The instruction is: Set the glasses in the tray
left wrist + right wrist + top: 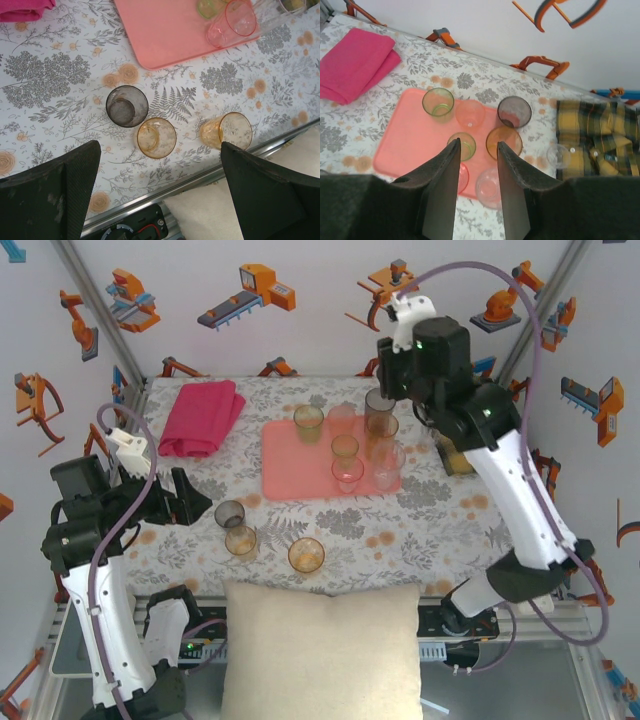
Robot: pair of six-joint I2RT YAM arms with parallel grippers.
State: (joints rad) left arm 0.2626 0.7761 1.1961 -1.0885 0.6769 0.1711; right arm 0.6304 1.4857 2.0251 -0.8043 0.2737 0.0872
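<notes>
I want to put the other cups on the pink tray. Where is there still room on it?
The left half of the tray is bare, from its left rim across to the green glass and the pink glass at the front. The right half is crowded, with glasses standing close together. Reaching in from the towel side looks easiest.

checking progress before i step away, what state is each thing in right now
tray, lying flat, partly filled
glasses in tray, upright
grey glass, upright, off tray
amber glass beside it, upright, off tray
amber glass near edge, upright, off tray
towel, folded
left hand, open, empty
right hand, open, empty, over tray
</notes>
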